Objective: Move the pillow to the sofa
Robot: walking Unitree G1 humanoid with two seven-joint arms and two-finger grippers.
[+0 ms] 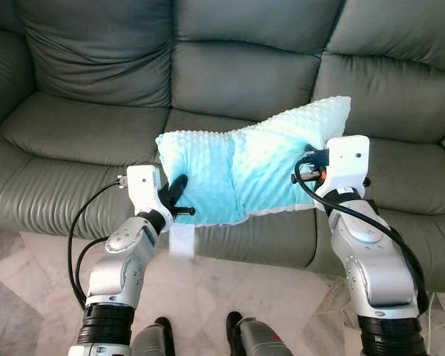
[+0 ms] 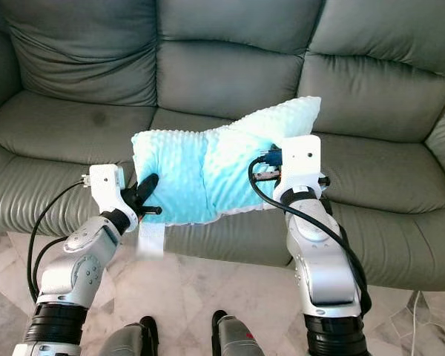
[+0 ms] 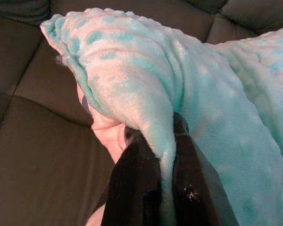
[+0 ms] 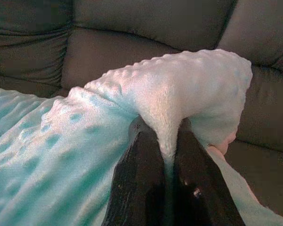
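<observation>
A light turquoise dotted pillow point(image 1: 245, 167) hangs in the air over the front of the grey-green leather sofa point(image 1: 230, 81), held between both arms. My left gripper point(image 1: 179, 194) is shut on the pillow's lower left edge; in the left wrist view the fabric point(image 3: 132, 84) is pinched between the black fingers point(image 3: 134, 183). At the pillow's right side my right gripper point(image 4: 165, 155) is shut on a fold of the fabric point(image 4: 179, 89), hidden behind the white wrist block point(image 1: 347, 157) in the eye views. A white tag point(image 1: 182, 241) dangles under the pillow's left corner.
The sofa's seat cushions point(image 1: 81, 133) stretch across the view just beyond the pillow, with the backrest point(image 1: 96, 52) behind. Pale marble floor point(image 1: 208, 297) lies below, where my feet point(image 1: 241, 330) stand close to the sofa's front. A white cable point(image 2: 417, 326) lies on the floor at right.
</observation>
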